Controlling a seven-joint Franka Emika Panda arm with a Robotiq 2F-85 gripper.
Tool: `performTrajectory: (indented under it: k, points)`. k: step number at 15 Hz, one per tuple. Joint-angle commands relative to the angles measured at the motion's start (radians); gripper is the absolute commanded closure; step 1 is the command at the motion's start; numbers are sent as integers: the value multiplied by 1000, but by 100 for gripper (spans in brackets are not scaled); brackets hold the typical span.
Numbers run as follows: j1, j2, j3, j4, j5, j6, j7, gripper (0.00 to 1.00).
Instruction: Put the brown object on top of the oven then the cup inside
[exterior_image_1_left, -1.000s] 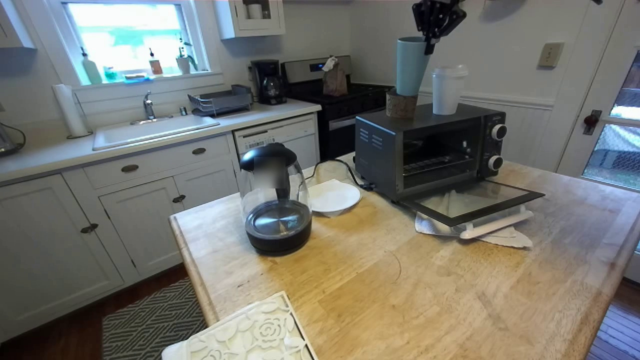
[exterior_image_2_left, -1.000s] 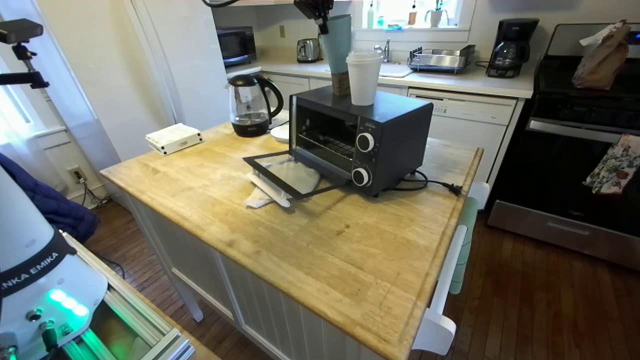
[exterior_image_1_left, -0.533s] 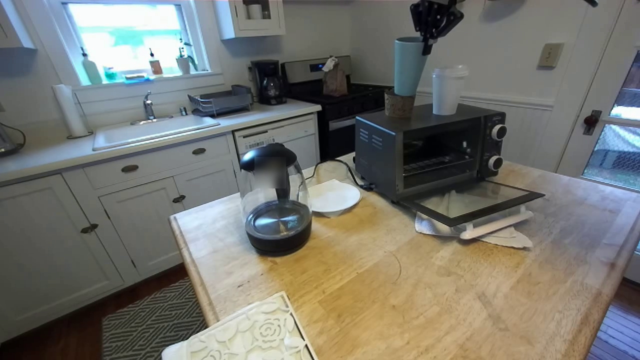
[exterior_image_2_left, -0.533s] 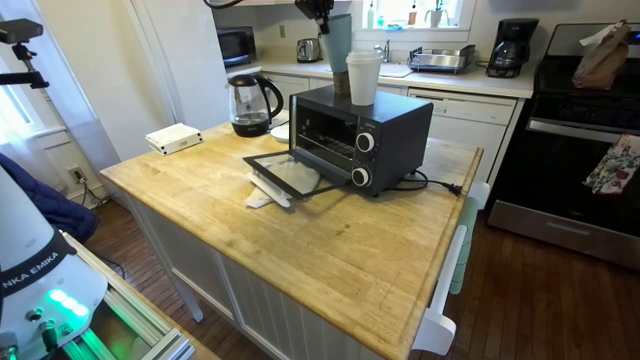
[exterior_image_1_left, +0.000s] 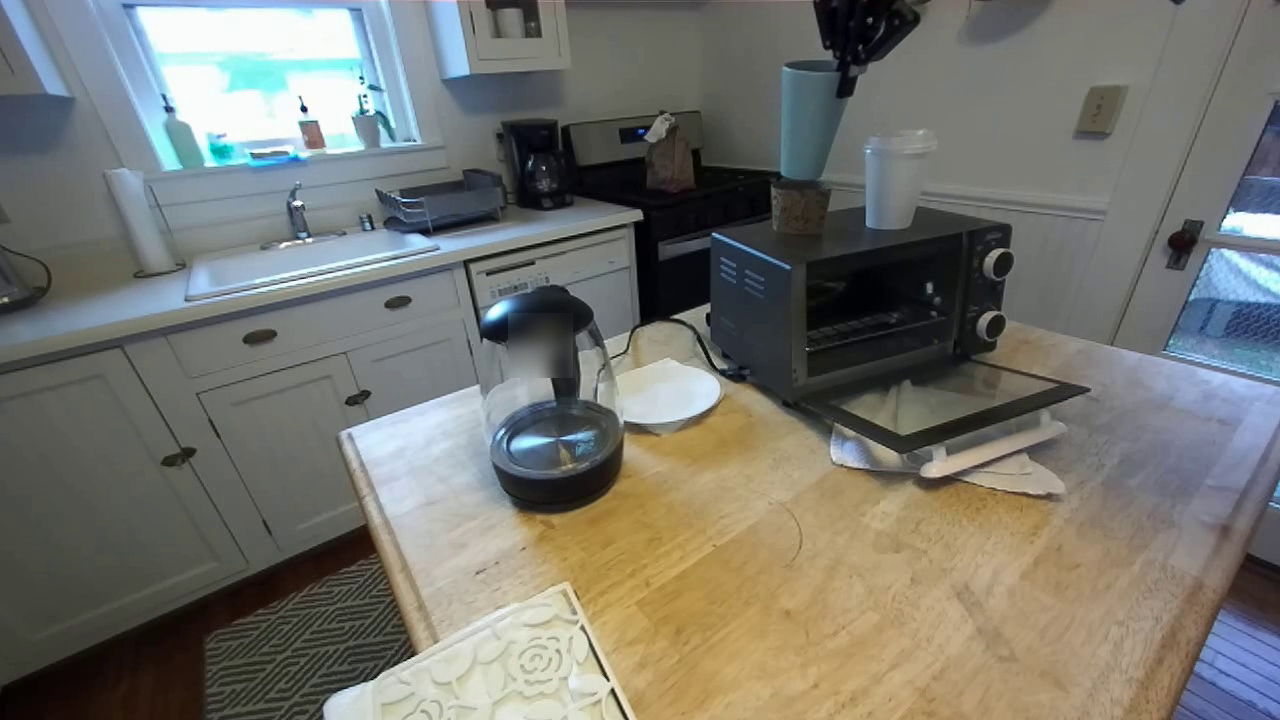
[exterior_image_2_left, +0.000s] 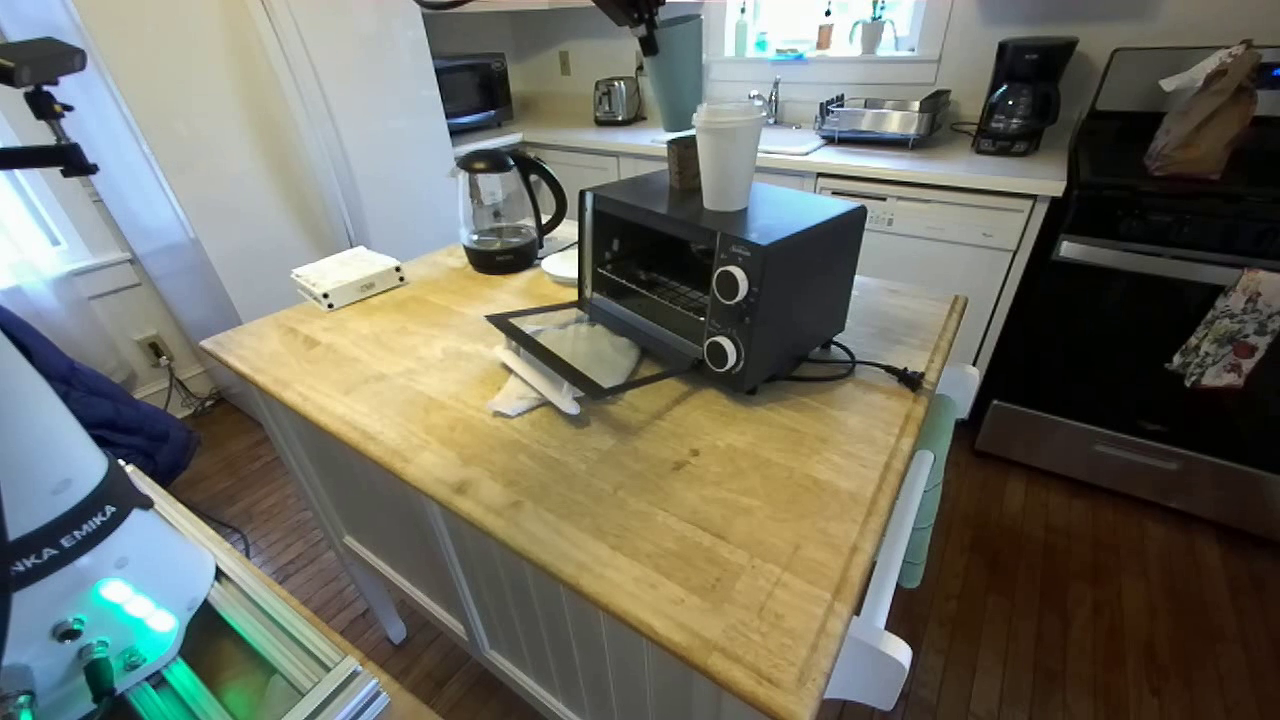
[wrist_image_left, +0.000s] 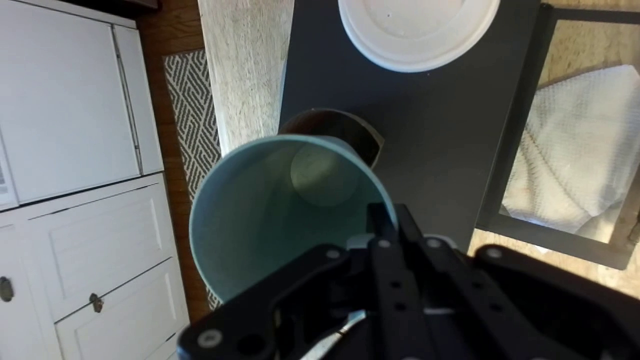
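i see one tool (exterior_image_1_left: 847, 82) gripping one blue cup (exterior_image_1_left: 811, 125) by the rim, just above one brown vessel (exterior_image_1_left: 799, 210) standing beside one white cup (exterior_image_1_left: 893, 185) on one oven (exterior_image_1_left: 855, 241). both exterior views cut the tool off; from the wrist, the blue cup partly hides the brown vessel.

Both exterior views sit well back, looking down over the table (exterior_image_1_left: 690, 560) at the oven (exterior_image_2_left: 725, 260) and counter (exterior_image_2_left: 965, 171) from different sides; wrist view's way closer, staring down past the hand (wrist_image_left: 391, 215) at the oven's top.
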Motion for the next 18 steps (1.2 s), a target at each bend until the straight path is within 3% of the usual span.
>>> performTrajectory:
  k: [1,7,8,10,18]
  points:
    - [-12,46,1,46,-20,11,15,99]
    - [-19,82,-1,57,-27,19,24,99]
    - [-19,86,0,62,-25,6,27,72]
    - [-22,89,3,63,-11,-8,29,65]
    - [-7,-8,29,35,6,-70,22,10]
